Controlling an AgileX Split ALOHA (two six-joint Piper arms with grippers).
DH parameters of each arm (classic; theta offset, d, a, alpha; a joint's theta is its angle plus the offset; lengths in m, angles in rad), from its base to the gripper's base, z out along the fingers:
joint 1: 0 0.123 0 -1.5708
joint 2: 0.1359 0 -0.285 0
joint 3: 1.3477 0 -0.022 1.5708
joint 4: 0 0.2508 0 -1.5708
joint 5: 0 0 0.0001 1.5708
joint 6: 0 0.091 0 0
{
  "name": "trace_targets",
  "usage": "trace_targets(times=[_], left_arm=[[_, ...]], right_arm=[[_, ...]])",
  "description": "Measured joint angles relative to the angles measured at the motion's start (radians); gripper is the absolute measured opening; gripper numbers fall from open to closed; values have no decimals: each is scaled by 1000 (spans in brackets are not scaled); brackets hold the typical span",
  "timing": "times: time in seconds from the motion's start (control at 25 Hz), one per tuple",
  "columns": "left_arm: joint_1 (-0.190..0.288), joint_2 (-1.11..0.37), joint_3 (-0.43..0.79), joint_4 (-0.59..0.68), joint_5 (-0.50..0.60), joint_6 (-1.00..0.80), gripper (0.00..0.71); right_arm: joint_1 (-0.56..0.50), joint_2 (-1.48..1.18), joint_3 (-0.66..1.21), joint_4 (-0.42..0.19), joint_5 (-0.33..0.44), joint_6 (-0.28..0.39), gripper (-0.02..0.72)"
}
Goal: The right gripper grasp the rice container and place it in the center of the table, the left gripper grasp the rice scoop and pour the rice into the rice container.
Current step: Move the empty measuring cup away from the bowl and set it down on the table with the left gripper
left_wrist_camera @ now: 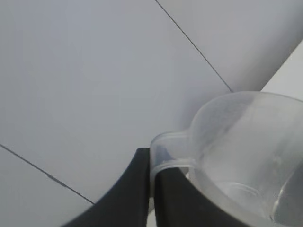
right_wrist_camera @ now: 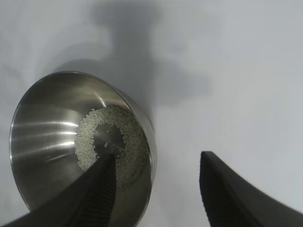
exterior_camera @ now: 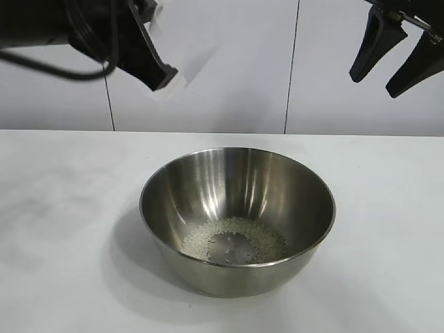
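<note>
My left hand [exterior_camera: 163, 76] is clamped on the emptied rice scoop [left_wrist_camera: 246, 156], raised beyond the rice container [exterior_camera: 237, 218] mid-surface [exterior_camera: 62, 208]; rice [exterior_camera: 236, 239] lies inside; right hand [exterior_camera: 399, 59] apart, holding nothing; pouring looks done.

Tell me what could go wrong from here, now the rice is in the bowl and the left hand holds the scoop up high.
1. The left hand pinches the scoop only by its thin side handle; it might twist loose and drop.
2. Any leftover grains could spill onto the table, since the scoop is off to the side of the bowl, not over it.
3. The right hand hangs open up to the right of the bowl; lowering it toward the bowl could bump the rim and scatter the rice.
</note>
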Motion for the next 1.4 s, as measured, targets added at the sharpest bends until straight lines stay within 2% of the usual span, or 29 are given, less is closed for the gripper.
trace_targets(times=[0.08,0.32,0.52,0.68,0.84,1.0,1.04,1.2,1.4], left_arm=[[81,-24,-10,0,108,-163,8],[371,-14,-129,10,614,-510,8],[517,9,-195,-11,891,-562,8],[601,32,-207,-180,1021,-458,8],[621,54,-195,-465,993,-176,8],[621,56,-122,-844,898,296,8],[622,56,-99,-897,883,425,8],[623,56,-33,-953,864,718,8],[623,87,-21,-961,873,877,8]], right_arm=[[0,0,0,0,0,0,371],[0,0,0,3,0,0,371],[0,0,0,6,0,0,371],[0,0,0,7,0,0,371],[0,0,0,7,0,0,371],[0,0,0,8,-1,0,371],[0,0,0,8,-1,0,371],[0,0,0,8,-16,0,371],[0,0,0,10,-16,0,371]])
